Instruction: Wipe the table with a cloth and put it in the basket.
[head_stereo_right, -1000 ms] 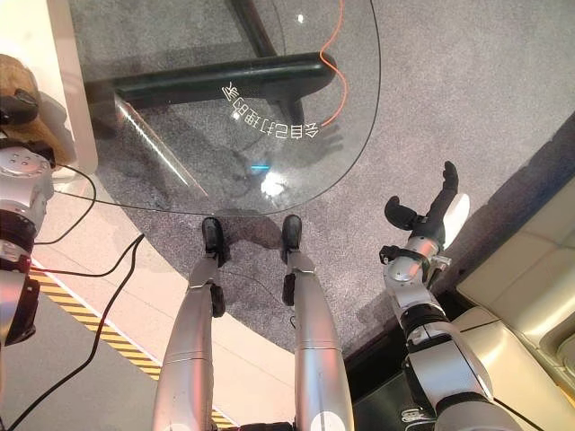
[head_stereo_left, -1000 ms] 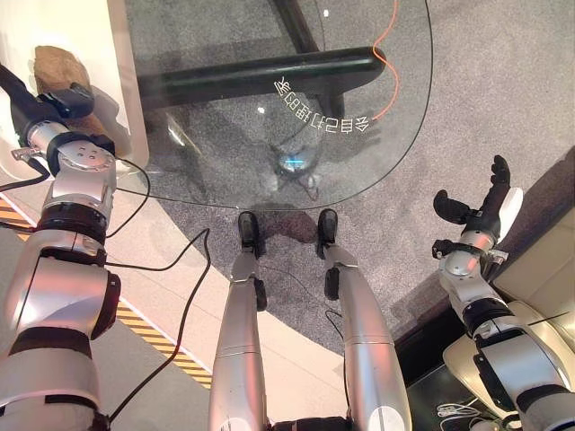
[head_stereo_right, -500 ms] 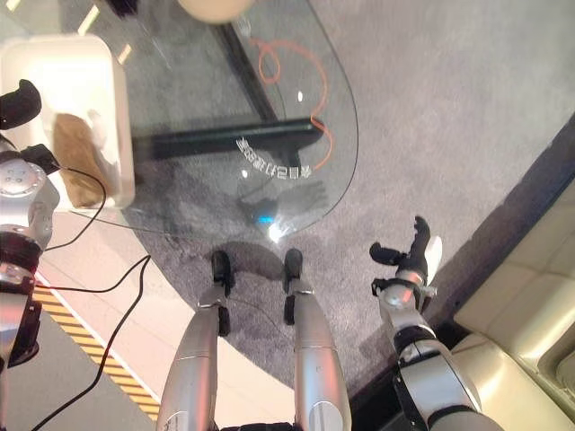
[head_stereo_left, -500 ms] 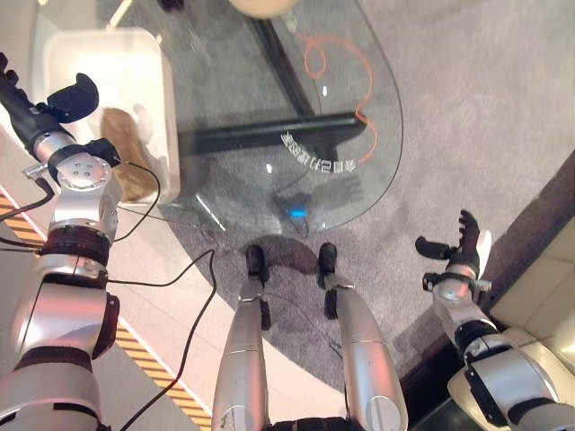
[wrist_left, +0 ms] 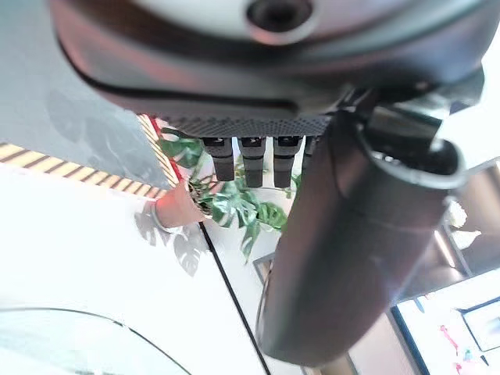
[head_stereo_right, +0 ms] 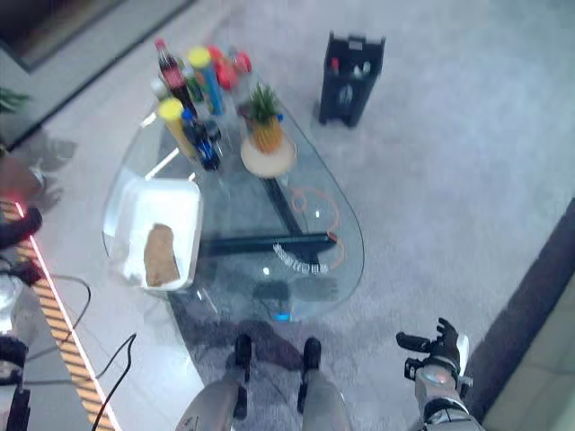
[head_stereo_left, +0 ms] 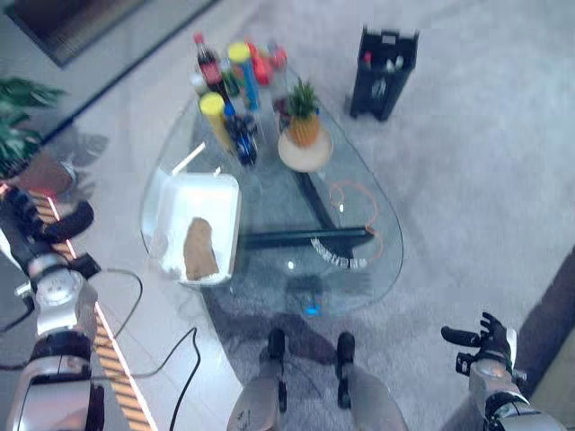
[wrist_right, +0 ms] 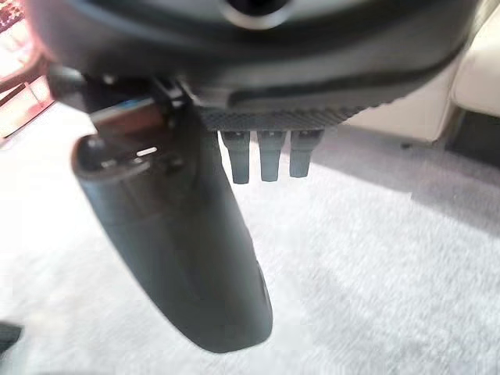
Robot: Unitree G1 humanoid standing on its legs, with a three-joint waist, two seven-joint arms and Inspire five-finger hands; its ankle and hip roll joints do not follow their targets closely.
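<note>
Down below: a glass table (head_stereo_left: 269,269) on grey carpet (head_stereo_left: 467,180), with dark legs visible through the top. Near its left edge, a white basket (head_stereo_left: 211,193), and inside it the brown cloth (head_stereo_left: 199,250), lying loose, touched by neither hand. At the far end of the table, a cluster of bottles (head_stereo_left: 208,67) and cans, among them a yellow can (head_stereo_left: 216,121), standing upright and close together. Just beside them, a pineapple (head_stereo_left: 304,112) on a round plate (head_stereo_left: 305,157). Farther right, on the glass, an orange cord (head_stereo_left: 346,197) in a loose loop, and near the close edge a line of white print (head_stereo_left: 337,256). Beyond the table, on the carpet, a black bin (head_stereo_left: 384,58) with small things in it, well apart from everything else.

Left hand (head_stereo_left: 40,229) out over the pale floor, left of the table and well apart from the basket; fingers straight, thumb standing off, nothing held. Same reading in the left wrist view: fingers (wrist_left: 254,160) extended in a row, with a potted plant (wrist_left: 226,207) past them. Plant also at the far left in the left eye view.

Right hand (head_stereo_left: 485,346) low at the right, over the carpet, well clear of the table; fingers spread and relaxed, thumb out to the side, holding nothing. In the right wrist view, fingers (wrist_right: 269,156) straight above bare carpet.
</note>
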